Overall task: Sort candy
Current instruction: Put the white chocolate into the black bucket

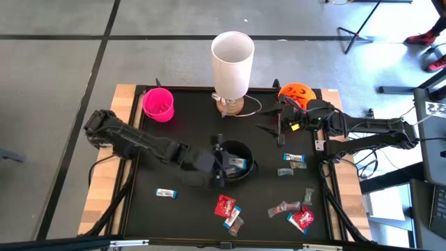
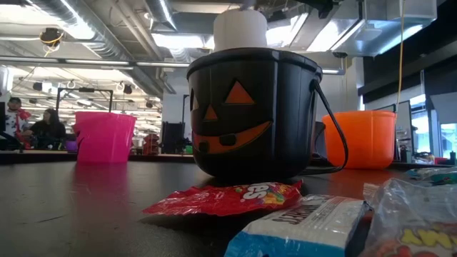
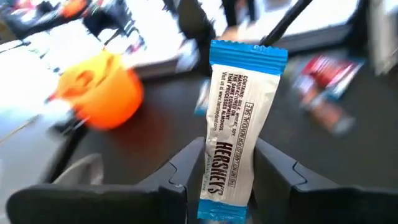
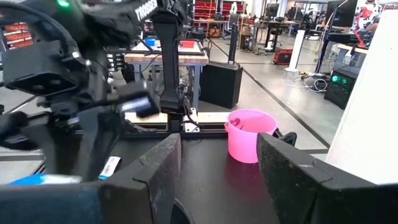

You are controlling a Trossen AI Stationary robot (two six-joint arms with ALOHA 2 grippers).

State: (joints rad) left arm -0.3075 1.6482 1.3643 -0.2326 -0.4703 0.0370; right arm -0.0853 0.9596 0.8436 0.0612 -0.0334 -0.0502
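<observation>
High view: pink cup (image 1: pixel 158 104) back left. Left gripper (image 1: pixel 230 166) over the black pumpkin bucket (image 1: pixel 249 173) mid-table, clamped on a blue-and-white mini bar (image 3: pixel 239 130). Loose candy (image 1: pixel 226 206) scattered along the front and right of the mat. Right gripper (image 1: pixel 280 128) parked beside the orange pumpkin bucket (image 1: pixel 295 92), fingers spread, empty.

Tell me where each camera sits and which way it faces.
High: overhead, looking straight down; both arms show, left claw over the black bucket.
Low: at table-top height, facing the black bucket; no arm shows.
Left wrist: past its own fingers, shut on a blue-and-white bar.
Right wrist: past its own open claw, towards the left arm.
Shared: the pink cup shows in the high, low and right wrist views.
</observation>
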